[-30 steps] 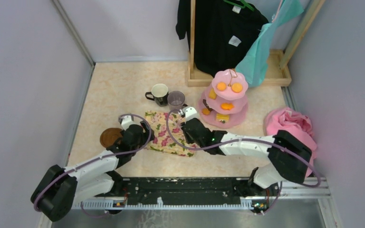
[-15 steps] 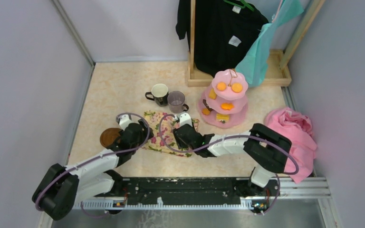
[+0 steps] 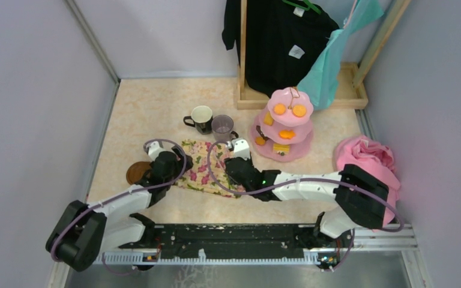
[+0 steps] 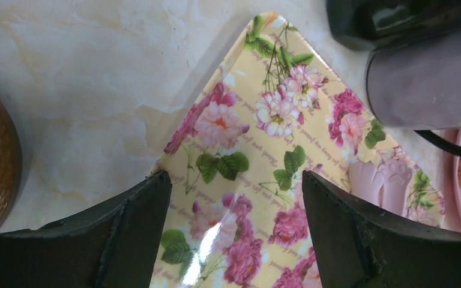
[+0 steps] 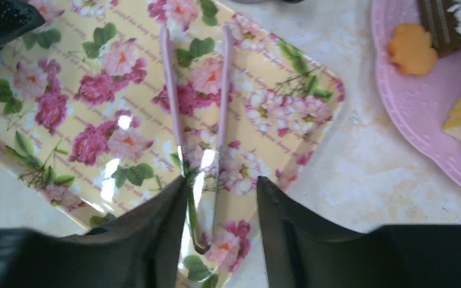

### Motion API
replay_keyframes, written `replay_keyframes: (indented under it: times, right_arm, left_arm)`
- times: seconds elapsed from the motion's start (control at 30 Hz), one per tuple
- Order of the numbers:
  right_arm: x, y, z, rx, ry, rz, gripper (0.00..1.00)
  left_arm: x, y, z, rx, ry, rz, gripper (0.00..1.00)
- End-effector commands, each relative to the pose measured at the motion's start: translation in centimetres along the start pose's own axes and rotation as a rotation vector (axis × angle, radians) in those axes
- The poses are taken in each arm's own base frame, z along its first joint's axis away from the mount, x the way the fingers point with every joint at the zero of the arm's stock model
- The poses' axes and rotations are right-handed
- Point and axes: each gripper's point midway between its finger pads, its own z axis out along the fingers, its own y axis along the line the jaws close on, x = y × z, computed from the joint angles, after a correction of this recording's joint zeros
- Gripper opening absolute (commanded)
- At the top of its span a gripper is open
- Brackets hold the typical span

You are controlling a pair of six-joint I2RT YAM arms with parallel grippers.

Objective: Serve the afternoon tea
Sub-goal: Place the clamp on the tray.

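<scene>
With the pink three-tier cake stand (image 3: 297,153) at 2 o'clock of the flower-patterned yellow tray (image 3: 201,174), the left claw (image 4: 235,180) gaped idle while the right claw (image 5: 221,186), fingers apart, straddled pink-armed tongs (image 5: 169,84), apparently fetching them: next, squeeze and lift.

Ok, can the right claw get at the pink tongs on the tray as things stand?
Probably yes. The right claw hangs open over the tongs, its fingers either side of their hinged end, nothing in between. They lie flat on the flowered tray, so it would need to come down low.

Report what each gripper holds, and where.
Nothing held: the right gripper stands open around the tongs' hinge end; the left gripper open over the tray.
</scene>
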Motion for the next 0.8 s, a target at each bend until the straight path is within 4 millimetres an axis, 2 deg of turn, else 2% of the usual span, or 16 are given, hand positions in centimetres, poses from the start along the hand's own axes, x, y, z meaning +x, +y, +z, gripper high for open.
replay_keyframes:
  times: [0.0,0.07,0.17,0.2,0.5,0.6,0.77]
  right_arm:
    - [-1.4,-2.1,-1.4,0.110,-0.048,0.093,0.41]
    - [-0.8,-2.9,-1.5,0.138,-0.043,0.109,0.29]
    - [0.3,-4.1,-1.1,0.181,-0.010,0.151,0.04]
    - [0.6,-4.4,-0.9,0.186,0.000,0.164,0.00]
    - [2.9,-5.4,1.0,0.161,0.080,0.253,0.00]
    - [3.5,-4.9,1.8,0.131,0.109,0.263,0.00]
    - [4.1,-2.6,2.6,0.039,0.156,0.268,0.00]
  left_arm:
    - [1.8,2.8,0.5,-0.074,0.082,-0.008,0.87]
    - [1.8,3.0,0.7,-0.076,0.090,-0.022,0.87]
    - [1.9,3.1,0.9,-0.071,0.103,-0.041,0.87]
    - [1.8,3.1,1.0,-0.069,0.105,-0.045,0.87]
    - [1.6,3.3,1.6,-0.077,0.112,-0.074,0.87]
    - [1.5,3.3,1.7,-0.080,0.115,-0.080,0.87]
    - [1.2,3.3,1.9,-0.089,0.112,-0.084,0.87]
